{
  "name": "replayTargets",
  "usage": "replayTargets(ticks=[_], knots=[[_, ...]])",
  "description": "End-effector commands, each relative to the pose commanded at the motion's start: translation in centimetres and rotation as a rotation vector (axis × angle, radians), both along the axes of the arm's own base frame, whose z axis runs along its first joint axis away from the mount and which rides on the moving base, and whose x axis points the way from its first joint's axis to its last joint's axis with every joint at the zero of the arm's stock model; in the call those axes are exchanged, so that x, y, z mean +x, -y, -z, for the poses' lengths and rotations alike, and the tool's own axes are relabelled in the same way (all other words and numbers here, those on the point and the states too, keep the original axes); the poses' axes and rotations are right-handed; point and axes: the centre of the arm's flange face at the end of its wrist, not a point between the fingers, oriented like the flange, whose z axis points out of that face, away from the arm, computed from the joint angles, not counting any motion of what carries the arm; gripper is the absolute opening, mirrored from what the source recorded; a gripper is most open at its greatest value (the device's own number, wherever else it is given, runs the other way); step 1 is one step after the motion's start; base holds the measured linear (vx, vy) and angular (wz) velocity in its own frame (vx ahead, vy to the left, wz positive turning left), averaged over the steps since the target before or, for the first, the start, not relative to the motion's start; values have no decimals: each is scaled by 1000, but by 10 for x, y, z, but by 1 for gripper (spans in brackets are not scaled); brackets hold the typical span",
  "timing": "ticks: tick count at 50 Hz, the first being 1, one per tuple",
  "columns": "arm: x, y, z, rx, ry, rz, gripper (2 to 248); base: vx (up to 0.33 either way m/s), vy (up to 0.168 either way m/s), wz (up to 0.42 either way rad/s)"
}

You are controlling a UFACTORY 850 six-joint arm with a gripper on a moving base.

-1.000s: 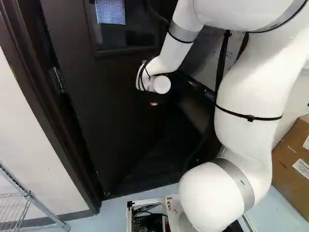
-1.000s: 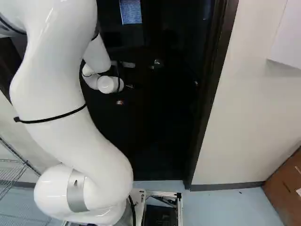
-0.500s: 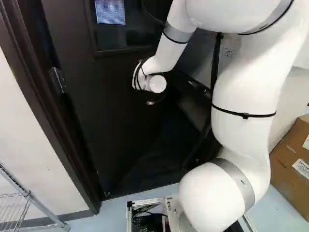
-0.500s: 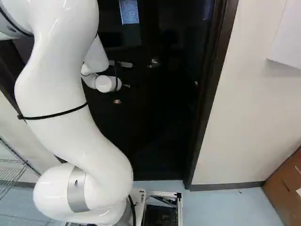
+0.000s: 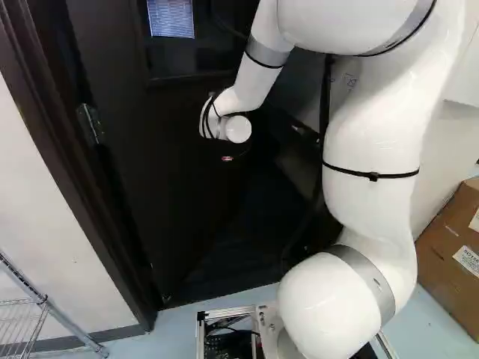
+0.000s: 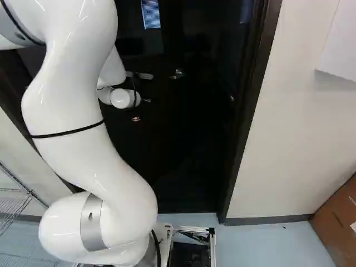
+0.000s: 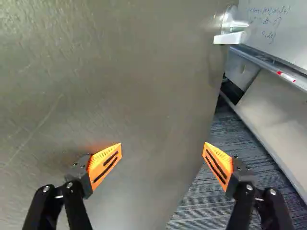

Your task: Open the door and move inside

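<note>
In the left base view, the dark door (image 5: 179, 194) stood partly open from its frame (image 5: 58, 146), with the tool (image 5: 227, 158) before it. The wrist view showed the tool released, its 2 fingers (image 7: 104, 165) wide apart. The lever handle (image 7: 229, 37) was ahead, near the door's edge, beside a whiteboard (image 7: 283, 33).
</note>
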Motion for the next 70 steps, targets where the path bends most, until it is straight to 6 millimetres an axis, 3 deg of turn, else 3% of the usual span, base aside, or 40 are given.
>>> replayTargets(ticks=[70], knots=[[54, -61, 7, 12, 33, -68, 247, 0, 0, 0]])
